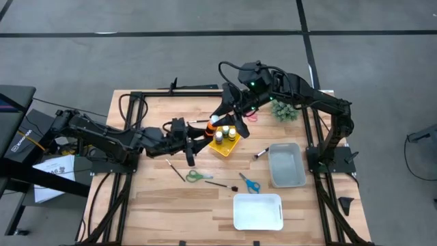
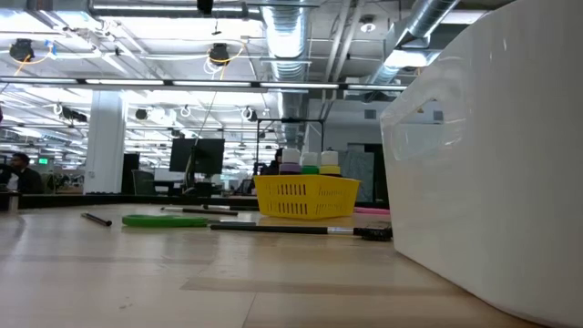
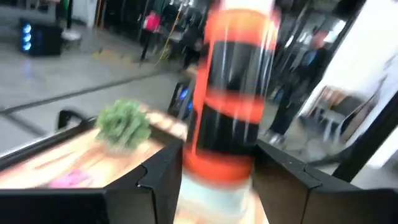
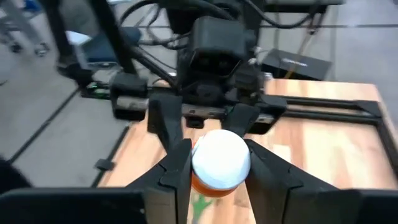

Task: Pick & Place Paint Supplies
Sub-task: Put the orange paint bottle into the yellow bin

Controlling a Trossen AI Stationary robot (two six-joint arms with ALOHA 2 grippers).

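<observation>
The table [image 1: 171,198] is a pale wooden top with dark rails along its edges, standing on a grey floor [image 1: 102,61] crossed by dark lines. Above its middle the two arms meet over one orange paint bottle [image 1: 212,127] with a white cap. The right tool [image 4: 217,167] comes from the far side and has its fingers closed on the cap end, while the left tool [image 3: 217,177] reaches in from the left with its fingers just beside the bottle's body on either side; whether they press on it I cannot tell. Just beside the bottle sits a small yellow basket [image 1: 225,145] with more paint bottles [image 2: 308,162] standing upright in it, white caps on purple, green and yellow bottles showing from the low view. On the bare wood nearer the front lie dark-handled brushes [image 1: 220,184], green-handled scissors [image 1: 196,176] and blue-handled scissors [image 1: 249,183], all apart from each other. A grey bin [image 1: 287,165] sits toward the right side with another brush [image 1: 261,154] just beside it, and a white bin [image 1: 258,212] lies near the front edge. A spiky green plant [image 1: 284,111] stands near the far right corner. Beyond the table the low view shows a large open hall with ceiling ducts [image 2: 291,36], rows of lights and dark monitors [image 2: 196,157].
</observation>
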